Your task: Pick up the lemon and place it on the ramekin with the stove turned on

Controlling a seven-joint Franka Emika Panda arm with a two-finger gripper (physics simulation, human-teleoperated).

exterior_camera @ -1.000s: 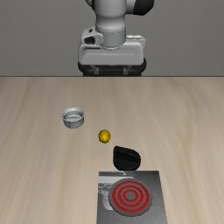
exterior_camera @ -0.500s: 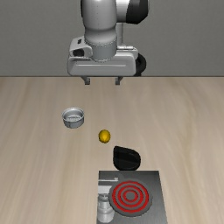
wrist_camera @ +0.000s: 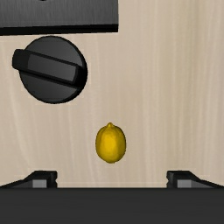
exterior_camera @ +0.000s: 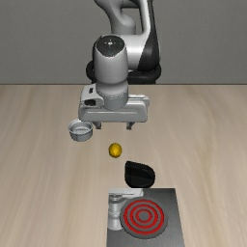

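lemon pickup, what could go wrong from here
1. The lemon is small and round; it might roll or slip out as the open gripper closes.
2. The black round object lies near the lemon; a finger could clip it on the way down.
3. The ramekin is small, so the lemon may bounce out if released off-centre.

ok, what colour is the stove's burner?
The burner is red, in concentric rings; it shows best in the exterior view.
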